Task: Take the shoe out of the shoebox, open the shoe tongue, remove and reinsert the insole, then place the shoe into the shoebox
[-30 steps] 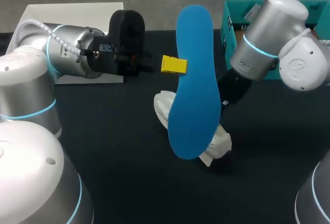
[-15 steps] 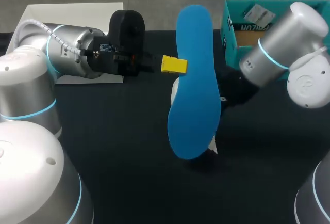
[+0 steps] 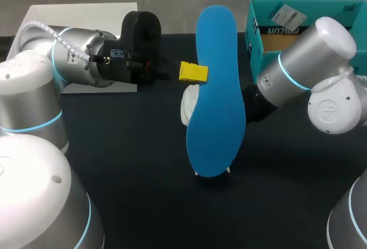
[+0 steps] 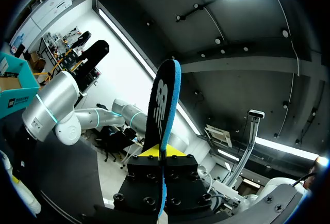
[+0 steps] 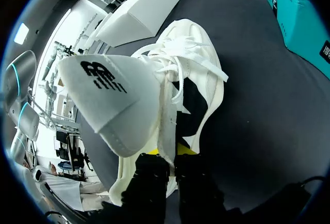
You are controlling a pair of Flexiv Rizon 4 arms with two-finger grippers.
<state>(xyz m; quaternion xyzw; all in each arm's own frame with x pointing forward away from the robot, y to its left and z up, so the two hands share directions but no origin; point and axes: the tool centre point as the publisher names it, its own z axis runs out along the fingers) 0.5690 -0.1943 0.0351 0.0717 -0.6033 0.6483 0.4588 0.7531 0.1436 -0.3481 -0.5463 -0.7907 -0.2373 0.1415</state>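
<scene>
The blue insole [image 3: 215,88] is held upright by the left claw [image 4: 162,150]. It is pinched edge-on between the two yellow tips, which are closed tight on it, and most of its length rises ahead of the fingers. Neither that claw nor the insole has been moved since the earlier frames.

The white shoe [image 5: 193,43] is gripped by the right claw [image 5: 172,154]. The fingers are closed on the shoe's side wall from both sides, and the shoe hangs ahead of them above the black counter [image 3: 132,146], with the tongue [image 5: 108,100] folded out to one side.

A second ago the shoe was seen spread out on both sides of the insole's foot. It has since been turned by the right arm [image 3: 304,65], so that mostly one rounded end is seen, just beside the left claw's tips. The teal shoebox [image 3: 269,37] is seen behind the right arm, well apart from both claws.
</scene>
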